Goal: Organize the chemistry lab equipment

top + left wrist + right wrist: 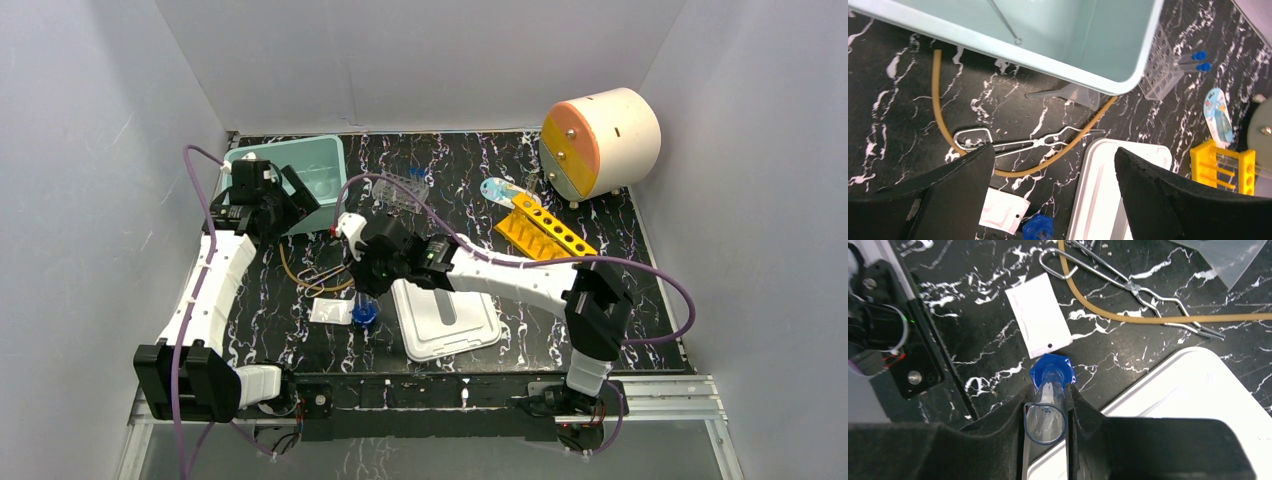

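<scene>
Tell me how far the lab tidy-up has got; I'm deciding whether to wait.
Barely begun. Done: one thin rod lies in the teal bin. In hand: the right fingers grip a blue-based cylinder; the left fingers are open. Remaining: tan tubing, metal tongs, white packet, funnel, clear rack and yellow rack are outside the bin.

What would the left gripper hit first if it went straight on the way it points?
Probably the tongs, which lie across the tubing, centred ahead of the open left gripper. Depth is hard to judge from this view.

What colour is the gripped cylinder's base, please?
The cylinder has a blue base; right wrist view shows it best.
</scene>
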{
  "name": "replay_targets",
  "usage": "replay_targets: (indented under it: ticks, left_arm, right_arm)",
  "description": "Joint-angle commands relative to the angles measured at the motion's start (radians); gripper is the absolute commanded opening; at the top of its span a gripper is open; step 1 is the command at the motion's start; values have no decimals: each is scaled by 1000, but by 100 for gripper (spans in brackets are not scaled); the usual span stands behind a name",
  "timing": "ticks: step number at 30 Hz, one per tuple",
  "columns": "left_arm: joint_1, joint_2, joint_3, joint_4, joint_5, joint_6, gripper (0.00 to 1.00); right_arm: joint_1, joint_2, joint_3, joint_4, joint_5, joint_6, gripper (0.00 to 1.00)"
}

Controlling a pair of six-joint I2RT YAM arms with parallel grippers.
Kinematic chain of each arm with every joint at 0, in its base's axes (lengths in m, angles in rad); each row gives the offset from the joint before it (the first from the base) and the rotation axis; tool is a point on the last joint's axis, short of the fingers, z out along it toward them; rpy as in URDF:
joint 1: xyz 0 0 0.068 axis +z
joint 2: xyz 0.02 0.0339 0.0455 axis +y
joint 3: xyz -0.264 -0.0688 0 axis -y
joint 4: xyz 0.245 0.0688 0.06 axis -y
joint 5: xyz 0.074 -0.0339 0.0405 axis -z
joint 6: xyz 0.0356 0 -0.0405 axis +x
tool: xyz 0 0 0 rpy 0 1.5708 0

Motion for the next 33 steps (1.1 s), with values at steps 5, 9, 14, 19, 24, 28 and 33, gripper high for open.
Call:
replay_targets:
  ticks: [5,9,14,19,24,28,33]
  left_arm:
    - [4,-11,-6,120,264,168,88]
    - [3,-8,30,162,472,270,85]
    - [-23,-7,27,203,900,391,83]
    - [-112,51,30,208,1057,447,84]
    - [-142,111,59,205,1004,512,83]
    - [-146,164,85,185,1080,570,75]
    - [-159,179,64,181,1198,570,67]
  right_arm:
    - [-203,-57,48,49,-305,135,23]
    - [-315,-89,22,71,-426,169,24]
    - [-450,-116,16,110,-556,225,24]
    - [-517,-101,50,141,-727,283,24]
    - [-519,-69,87,134,-793,272,24]
    - [-519,-49,107,177,-853,304,24]
    - [-519,-25,141,188,-873,316,24]
